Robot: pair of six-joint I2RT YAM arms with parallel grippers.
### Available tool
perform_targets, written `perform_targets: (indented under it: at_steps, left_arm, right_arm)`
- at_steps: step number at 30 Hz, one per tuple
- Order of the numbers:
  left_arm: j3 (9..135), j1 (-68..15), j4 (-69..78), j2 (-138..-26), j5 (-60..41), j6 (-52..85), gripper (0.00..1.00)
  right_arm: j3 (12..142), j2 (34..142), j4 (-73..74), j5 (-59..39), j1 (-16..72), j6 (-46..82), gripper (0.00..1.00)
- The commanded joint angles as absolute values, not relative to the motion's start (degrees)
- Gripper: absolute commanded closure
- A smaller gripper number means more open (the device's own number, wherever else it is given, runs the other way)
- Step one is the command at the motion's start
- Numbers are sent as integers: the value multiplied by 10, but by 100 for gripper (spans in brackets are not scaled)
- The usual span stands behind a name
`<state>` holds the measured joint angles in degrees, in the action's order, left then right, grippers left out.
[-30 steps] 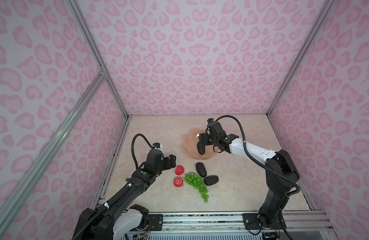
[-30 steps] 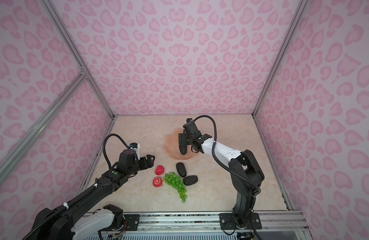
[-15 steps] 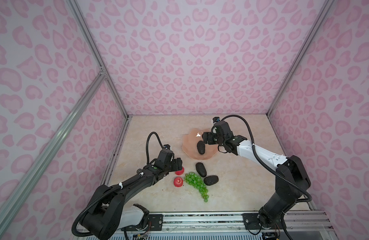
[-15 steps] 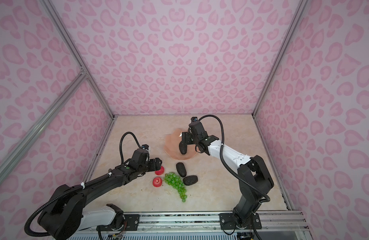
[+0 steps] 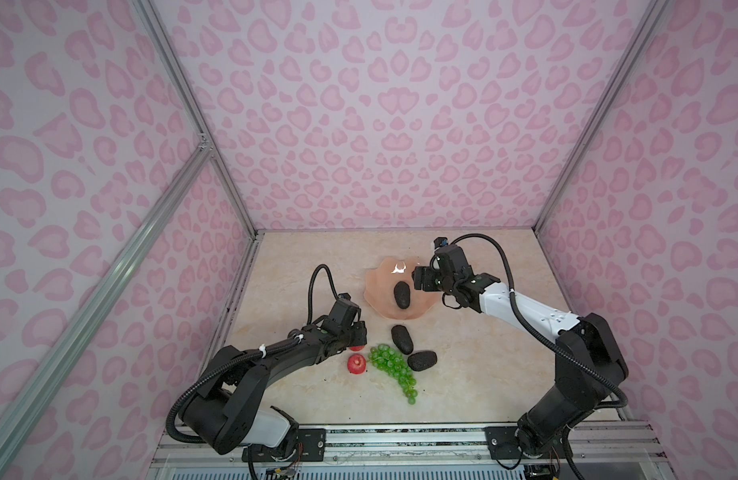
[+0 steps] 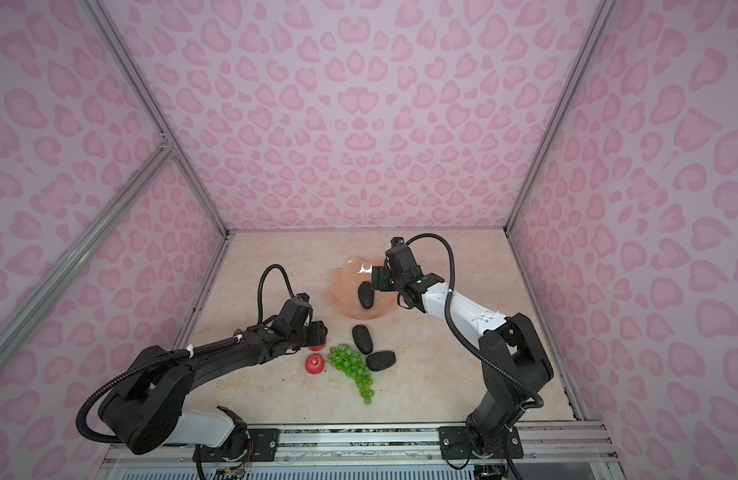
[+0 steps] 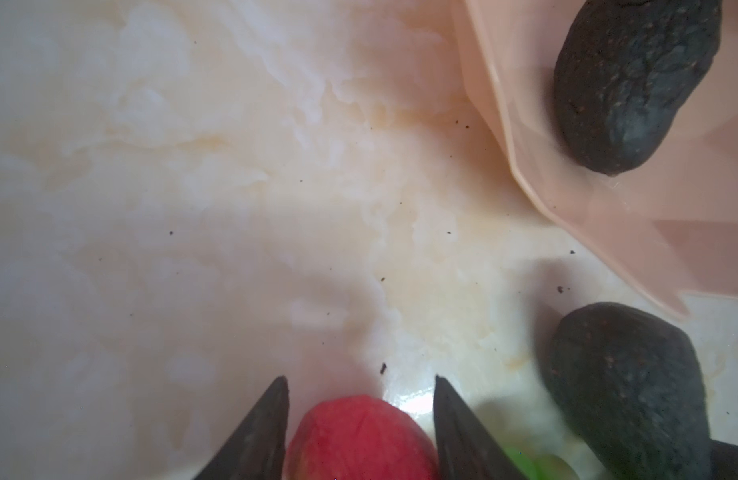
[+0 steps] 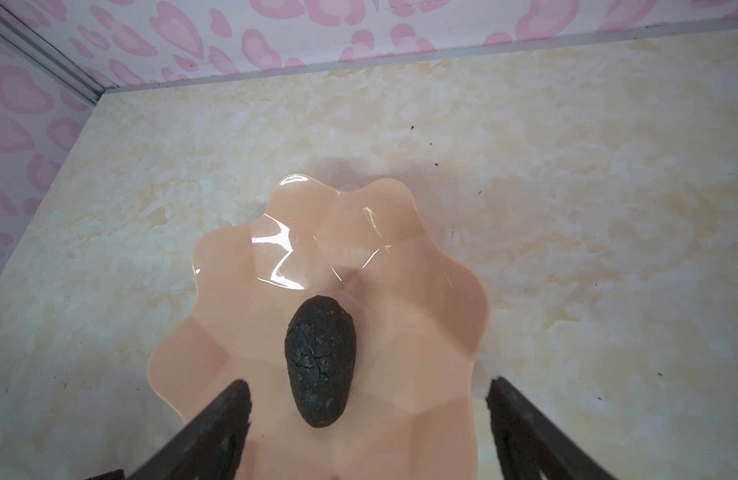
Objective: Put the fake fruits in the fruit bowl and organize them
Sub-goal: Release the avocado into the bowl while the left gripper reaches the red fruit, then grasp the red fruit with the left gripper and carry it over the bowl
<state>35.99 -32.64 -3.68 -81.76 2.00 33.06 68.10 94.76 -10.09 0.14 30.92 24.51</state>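
Since a second ago, the left gripper [image 7: 359,379] has been carried forward and lowered onto an apple [image 7: 359,440], and its jaws have been drawn in. The right gripper [image 8: 369,382] has been pulled back off the avocado [image 8: 320,361] toward the right rim of the fruit bowl [image 8: 234,270].

In the left wrist view the red apple is seen pinched between the two dark fingers [image 7: 259,432], one finger pressed against each side of it. It has not been raised off the tabletop [image 5: 462,374]. In both top views most of this fruit is hidden under the gripper's body, and only a sliver of red is shown.

Just beside the left gripper, toward the near edge of the tabletop, a second apple [image 5: 356,364] is left lying loose. The grapes [image 5: 390,365] are laid just to its right, their narrow end trailing toward the near edge. A second avocado [image 5: 401,338] is found between the grapes and the bowl, and a third avocado [image 5: 422,360] just beside the grapes on their right. All of these are grouped around the middle of the tabletop.

The right gripper is held above the bowl's right rim with its jaws spread wide and nothing gripped. The first avocado is left lying in the middle of the bowl, apart from both fingers. The bowl itself is set beyond the loose fruit, toward the far edge.
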Motion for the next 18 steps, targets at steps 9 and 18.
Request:
perform_targets:
  at_steps: [9,18]
  left_arm:
    - [419,-326,-88,-737,50,305,49]
    - [390,-327,-140,-726,8,334,18]
  right_arm:
    - [661,931,-89,3,295,257,11]
    - [628,904,-97,8,293,260,11]
